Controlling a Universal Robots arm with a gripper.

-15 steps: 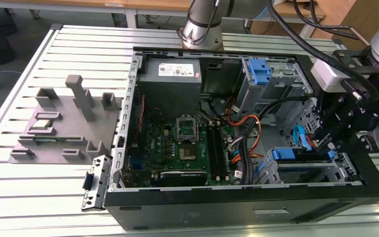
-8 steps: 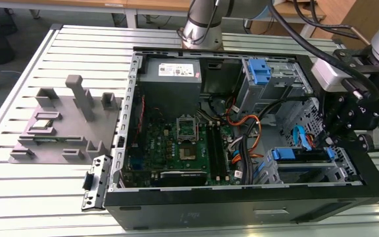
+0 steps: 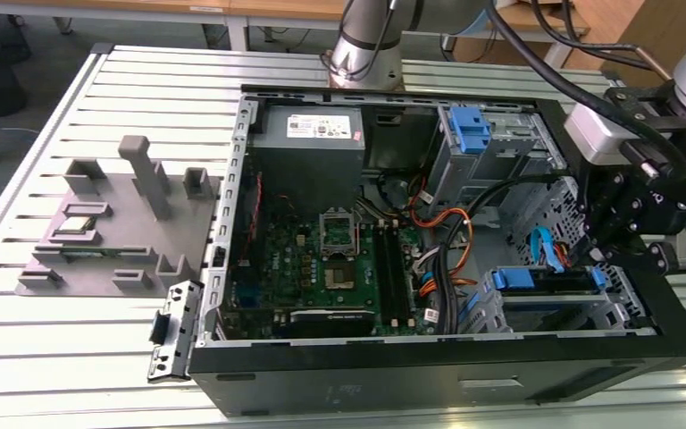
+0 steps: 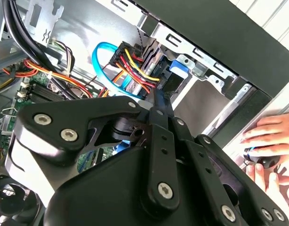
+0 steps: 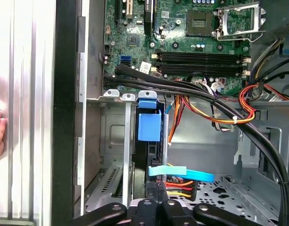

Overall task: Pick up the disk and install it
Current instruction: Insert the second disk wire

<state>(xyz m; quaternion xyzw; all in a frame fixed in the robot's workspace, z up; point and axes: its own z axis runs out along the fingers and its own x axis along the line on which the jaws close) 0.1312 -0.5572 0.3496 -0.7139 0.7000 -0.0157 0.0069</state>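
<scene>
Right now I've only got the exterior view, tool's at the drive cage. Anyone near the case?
Observer: Yes. In the second wrist view a person's hand lies just outside the case's black wall.
Operator: Disk?
Observer: In the first wrist view the disk stands on edge in the cage, blue tab toward the motherboard.
Operator: Cables?
Observer: Red and yellow wires and a blue cable bunch at its end, right by the tool.

Gripper (image 4: 156,106): matt black metal links, bright screws. Beside it, disk (image 5: 149,141) with glossy blue plastic rails. Case (image 3: 439,375): matt black. Bench (image 3: 104,357): ribbed bare aluminium.
</scene>
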